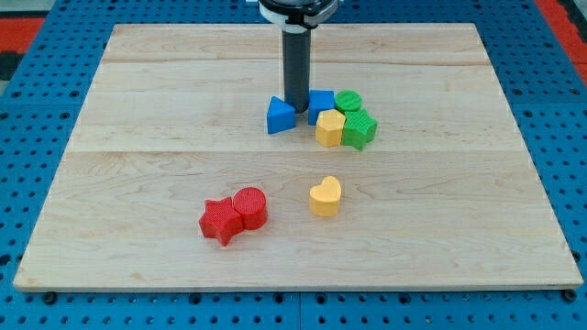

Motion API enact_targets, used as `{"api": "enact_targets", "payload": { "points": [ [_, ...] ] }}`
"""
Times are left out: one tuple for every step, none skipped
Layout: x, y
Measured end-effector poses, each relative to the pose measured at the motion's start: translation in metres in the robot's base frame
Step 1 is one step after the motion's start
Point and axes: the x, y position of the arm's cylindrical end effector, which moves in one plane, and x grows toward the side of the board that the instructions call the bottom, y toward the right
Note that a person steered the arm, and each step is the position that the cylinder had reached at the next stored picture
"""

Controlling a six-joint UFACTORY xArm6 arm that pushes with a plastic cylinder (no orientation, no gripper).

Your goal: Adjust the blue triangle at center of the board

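Note:
The blue triangle (281,115) sits just above the middle of the wooden board (138,183). My tip (296,111) rests on the board right beside the triangle, at its right edge, between it and a blue cube (320,104). The rod stands upright and comes down from the view's top.
Right of the blue cube lie a green cylinder (348,101), a yellow hexagon block (330,129) and a green star (359,129), packed together. A yellow heart (325,196) lies lower down. A red star (220,221) and red cylinder (249,207) touch at lower left.

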Motion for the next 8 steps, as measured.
{"api": "enact_targets", "payload": {
  "points": [
    [-0.008,-0.008],
    [-0.025,-0.012],
    [-0.030,-0.036],
    [-0.026,-0.050],
    [-0.008,-0.052],
    [-0.001,-0.055],
    [0.001,-0.051],
    [0.008,-0.047]
  ]
}}
